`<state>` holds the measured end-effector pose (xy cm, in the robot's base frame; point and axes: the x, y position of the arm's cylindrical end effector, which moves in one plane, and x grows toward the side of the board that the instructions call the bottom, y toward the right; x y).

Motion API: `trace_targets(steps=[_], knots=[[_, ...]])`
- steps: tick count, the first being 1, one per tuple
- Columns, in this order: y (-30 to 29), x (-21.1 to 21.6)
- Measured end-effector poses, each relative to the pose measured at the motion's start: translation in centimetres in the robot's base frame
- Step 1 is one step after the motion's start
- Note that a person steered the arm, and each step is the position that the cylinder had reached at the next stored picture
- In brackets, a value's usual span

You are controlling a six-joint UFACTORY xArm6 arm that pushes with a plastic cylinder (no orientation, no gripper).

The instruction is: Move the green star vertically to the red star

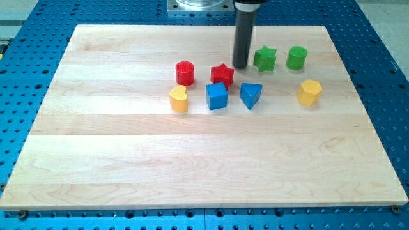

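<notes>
Board is pale, smooth wood with visible grain; around it, blue perforated metal table; blocks look like matt plastic.

On my desk, I take the blue cube as landmark. A blue triangular block sits just to its right in the view, and a yellow heart-shaped block to its left. A red cylinder stands up-left of it. A green cylinder is far up-right, with a yellow hexagonal block well to the right.
</notes>
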<state>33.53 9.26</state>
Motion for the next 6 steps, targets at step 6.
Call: trace_targets(steps=[6], knots=[[0.6, -2.2]])
